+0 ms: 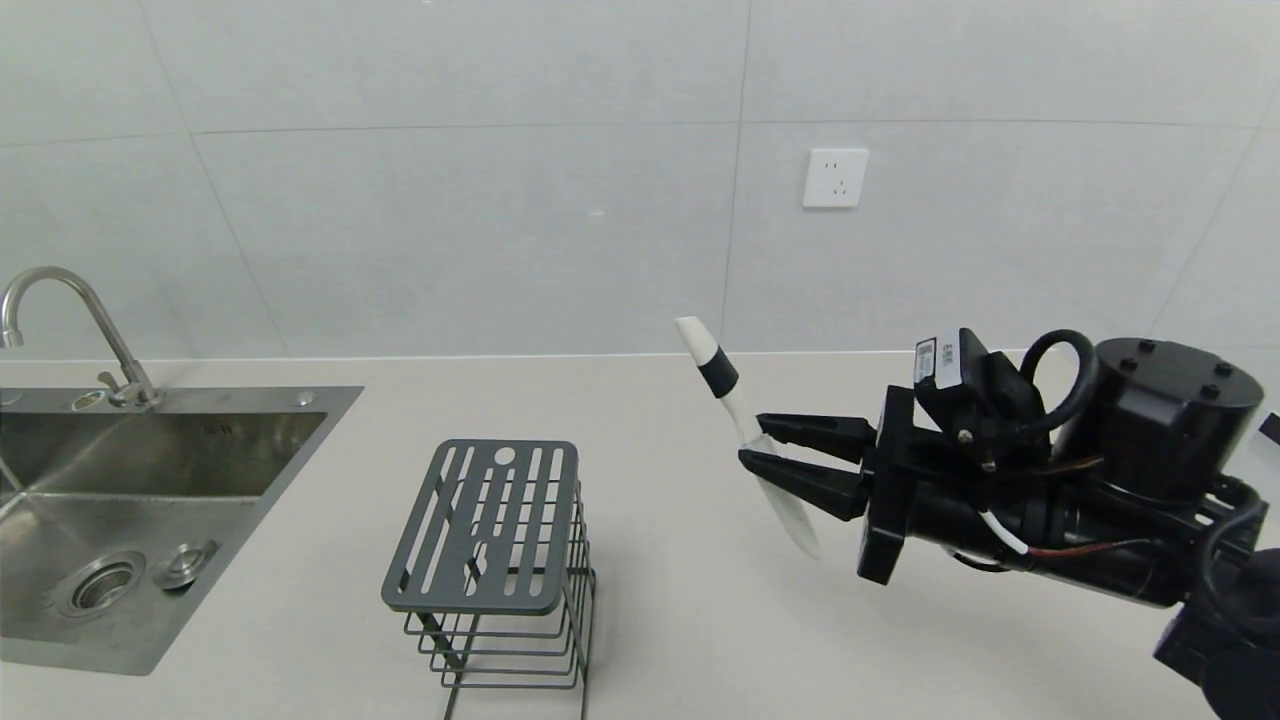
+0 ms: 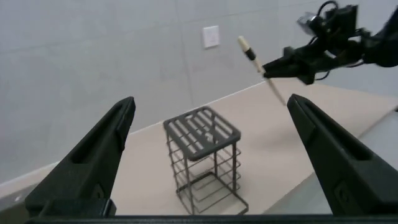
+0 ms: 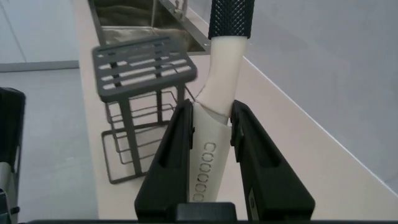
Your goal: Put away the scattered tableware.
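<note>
A white knife [image 1: 745, 430] with a black band on its handle hangs in the air over the counter, handle up and blade down. My right gripper [image 1: 765, 452] is shut on it where handle meets blade, to the right of the grey wire rack [image 1: 490, 560]. From the right wrist, the knife [image 3: 214, 118] sits clamped between the fingers [image 3: 177, 140], with the wire rack [image 3: 140, 106] beyond. My left gripper [image 2: 208, 134] is open and holds nothing; its view looks at the wire rack [image 2: 202, 155] and, farther off, the knife [image 2: 261, 65] held by the right arm.
A steel sink [image 1: 110, 500] with a tap [image 1: 70, 320] lies at the left of the counter [image 1: 690, 620]. A wall socket [image 1: 835, 177] sits on the tiled wall behind. Bare counter surrounds the rack.
</note>
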